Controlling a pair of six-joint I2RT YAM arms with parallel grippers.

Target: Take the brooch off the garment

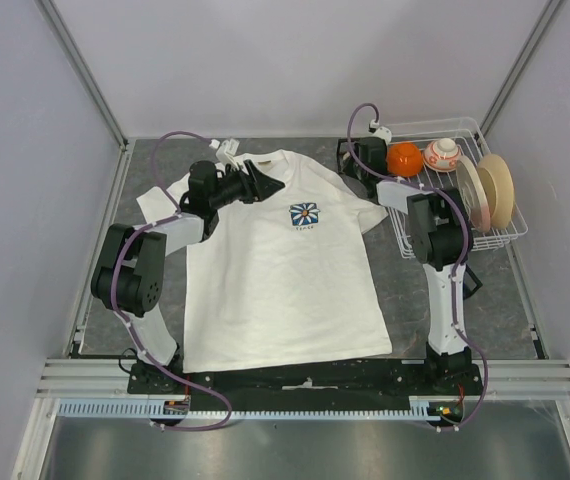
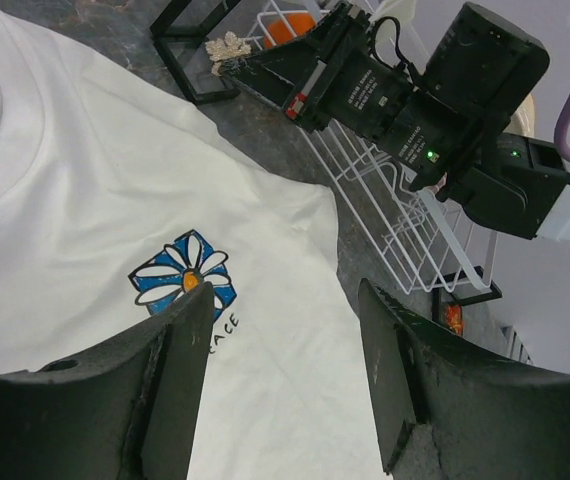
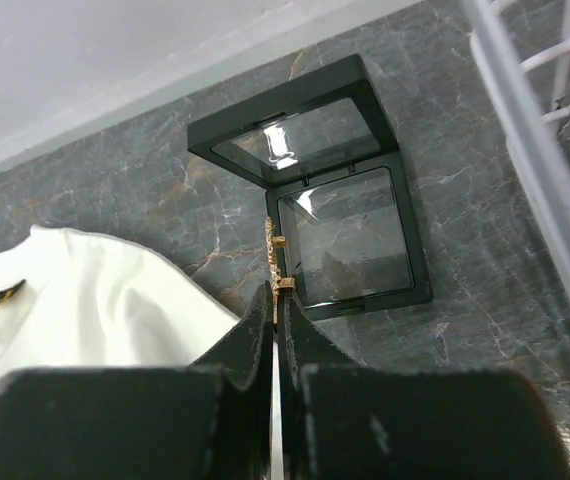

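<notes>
My right gripper (image 3: pixel 275 300) is pressed together on the small gold leaf-shaped brooch (image 3: pixel 277 262), which stands edge-on out of the fingertips. The brooch is off the large white short-sleeved T-shirt (image 1: pixel 275 280); no cloth touches it. Just beyond my right fingertips lies an open black-framed display box with clear panes (image 3: pixel 335 210), flat on the grey marbled table (image 3: pixel 485 300). The brooch hangs over the box's near left corner; I cannot tell whether it touches the frame. The shirt lies to the left of this gripper and back toward my bases, one white fold reaching close beside the fingers. A white wire basket (image 1: pixel 505 235) stands just to the right of this gripper, holding an orange bowl (image 1: pixel 404 159) and a white bowl with orange markings (image 1: pixel 442 154).

My left gripper (image 2: pixel 285 300) is spread wide and holds nothing. It hovers over the shirt's upper chest, near the collar. The square blue-and-white flower print (image 2: pixel 185 280) sits just beyond its left fingertip (image 2: pixel 193 330), and plain white cloth fills the gap between the jaws. The brooch is well ahead of this gripper, past the shirt's far sleeve.
</notes>
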